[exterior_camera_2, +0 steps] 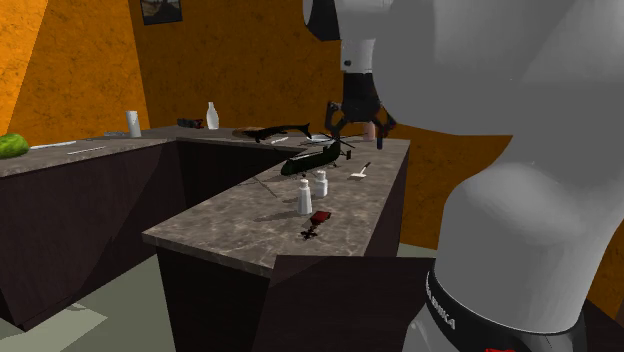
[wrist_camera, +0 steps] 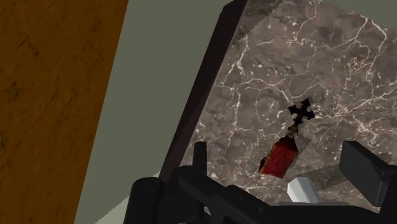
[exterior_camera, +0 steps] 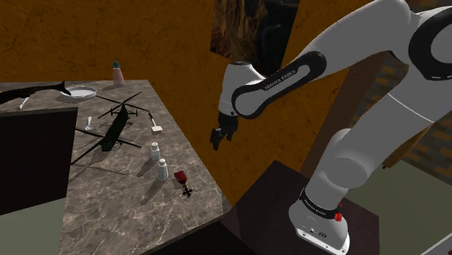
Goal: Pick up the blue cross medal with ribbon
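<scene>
The cross medal (exterior_camera: pixel 185 185) lies flat on the marble counter (exterior_camera: pixel 109 210), close to the long edge facing the stand and toward the near corner, just beside a white shaker (exterior_camera: pixel 162 169). Its dark cross (wrist_camera: pixel 301 112) points away from the red ribbon (wrist_camera: pixel 280 158). The gripper (exterior_camera: pixel 216 139) hangs above and off that edge, jaws spread wide with nothing between them. The medal looks light, thin and stiff at the cross and limp at the ribbon. The cross, or its join with the ribbon, seems the firmer hold, though it sits low on the hard top.
</scene>
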{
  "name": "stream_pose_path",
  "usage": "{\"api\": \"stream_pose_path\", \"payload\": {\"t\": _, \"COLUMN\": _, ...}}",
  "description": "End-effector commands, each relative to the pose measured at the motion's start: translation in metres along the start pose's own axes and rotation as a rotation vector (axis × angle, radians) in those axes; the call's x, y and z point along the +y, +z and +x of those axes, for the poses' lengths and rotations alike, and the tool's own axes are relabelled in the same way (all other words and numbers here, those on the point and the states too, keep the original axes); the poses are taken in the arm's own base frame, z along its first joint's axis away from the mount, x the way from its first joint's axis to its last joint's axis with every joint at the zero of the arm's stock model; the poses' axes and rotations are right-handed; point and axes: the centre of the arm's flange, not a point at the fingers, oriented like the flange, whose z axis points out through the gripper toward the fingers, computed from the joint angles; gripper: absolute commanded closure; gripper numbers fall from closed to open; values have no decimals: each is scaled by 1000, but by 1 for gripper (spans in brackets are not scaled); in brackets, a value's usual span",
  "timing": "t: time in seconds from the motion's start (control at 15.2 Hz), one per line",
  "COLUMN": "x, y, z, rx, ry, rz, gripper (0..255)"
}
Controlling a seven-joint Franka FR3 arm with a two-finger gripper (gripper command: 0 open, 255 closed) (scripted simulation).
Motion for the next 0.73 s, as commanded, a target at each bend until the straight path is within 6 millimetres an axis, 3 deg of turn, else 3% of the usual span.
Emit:
{"api": "stream_pose_path", "payload": {"t": 0.0, "x": -9, "y": 24, "z": 10, "rx": 15, "ry": -11, "rz": 4, "gripper": 0}}
{"api": "stream_pose_path", "payload": {"t": 0.66, "x": -50, "y": 136, "z": 57, "rx": 72, "ry": -63, "rz": 18, "gripper": 0}}
